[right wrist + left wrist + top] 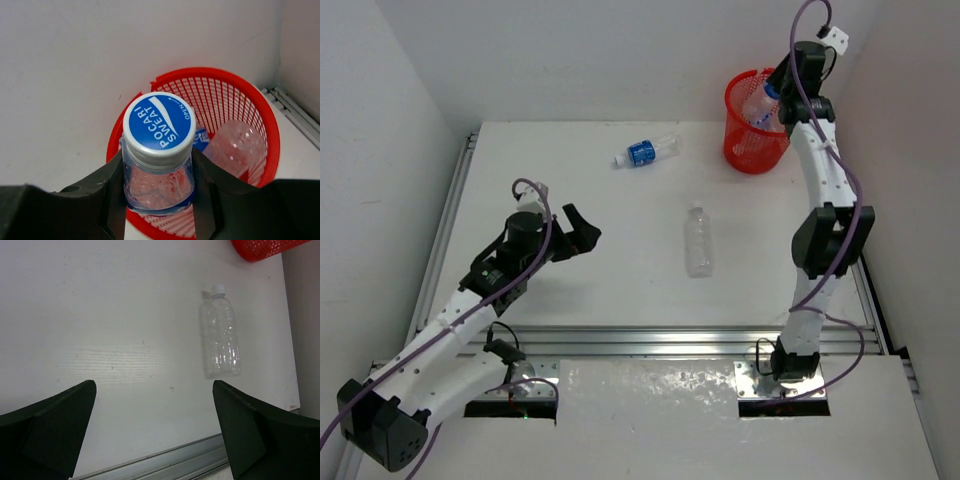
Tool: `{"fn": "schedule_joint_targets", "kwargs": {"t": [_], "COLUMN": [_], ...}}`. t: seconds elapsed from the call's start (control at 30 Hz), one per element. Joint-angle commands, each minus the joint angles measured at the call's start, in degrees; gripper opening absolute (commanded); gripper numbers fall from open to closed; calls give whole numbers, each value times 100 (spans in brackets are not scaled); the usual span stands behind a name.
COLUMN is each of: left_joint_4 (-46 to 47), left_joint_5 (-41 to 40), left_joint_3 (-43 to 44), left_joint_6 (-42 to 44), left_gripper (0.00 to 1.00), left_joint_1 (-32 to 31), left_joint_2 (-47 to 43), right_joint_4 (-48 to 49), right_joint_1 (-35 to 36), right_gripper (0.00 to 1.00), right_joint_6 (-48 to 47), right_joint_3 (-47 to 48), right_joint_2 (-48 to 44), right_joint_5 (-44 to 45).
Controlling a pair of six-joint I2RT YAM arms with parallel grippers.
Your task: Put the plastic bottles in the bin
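The red mesh bin (748, 152) stands at the far right of the table. My right gripper (772, 98) hangs over it, shut on the neck of a clear bottle with a blue cap (159, 127). In the right wrist view the gripper (157, 167) holds this bottle upright above the bin's rim (272, 140), and a clear bottle (235, 145) lies inside. A blue-labelled bottle (645, 152) lies on the far table. A plain clear bottle (699, 240) (220, 335) lies mid-table. My left gripper (575, 232) (154, 387) is open over the left of the table, holding nothing.
White walls close in the table at the back and on both sides. An aluminium rail (670, 340) (165, 460) runs along the near edge, and another (450, 220) runs along the left side. The bin's lower wall (265, 247) shows at the top of the left wrist view.
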Motion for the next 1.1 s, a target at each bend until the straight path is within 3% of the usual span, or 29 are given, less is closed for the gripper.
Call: {"fn": "schedule_joint_targets", "kwargs": {"t": [0.0, 0.03, 0.07, 0.1, 0.33, 0.43, 0.57, 0.67, 0.8, 0.83, 0.93, 1.07], "left_joint_4": [612, 621, 621, 595, 533, 621, 604, 753, 771, 779, 674, 122], "left_joint_5": [341, 341, 324, 315, 279, 192, 42, -80, -29, 128, 306, 1570], "left_joint_3": [-126, -118, -91, 5, 410, 672, 1742, 2552, 3800, 4359, 5581, 7017], "left_joint_6": [222, 205, 178, 161, -33, 124, 581, 1214, 2101, 2799, 4460, 5626], "left_gripper": [100, 100, 100, 100, 100, 100, 100, 100, 100, 100, 100, 100], "left_joint_1": [38, 38, 38, 47, 38, 38, 47, 134, 284, 336, 398, 592], "left_joint_2": [23, 94, 156, 313, 780, 1060, 2173, 3096, 4390, 4680, 5778, 7361], "right_joint_4": [282, 221, 142, 19, 98, -96, -701, -1368, -1082, -941, -344, -218], "right_joint_1": [14, 14, 14, 14, 14, 23, 23, 233, 795, 918, 1060, 1166], "right_gripper": [24, 70, 96, 99, 99, 99, 99, 99, 99, 99, 99, 99], "right_joint_6": [-464, -586, -613, -640, -930, -685, -227, -165, -533, -587, -219, 72], "right_joint_3": [907, 1265, 1399, 1496, 1436, 1104, 400, -983, -2804, -3740, -5351, -6420], "right_joint_2": [350, 629, 737, 825, 457, -52, -1174, -2096, -3554, -3865, -5025, -6116], "right_joint_5": [367, 227, 217, 243, 384, 33, -1141, -2265, -3217, -3411, -4141, -4468]}}
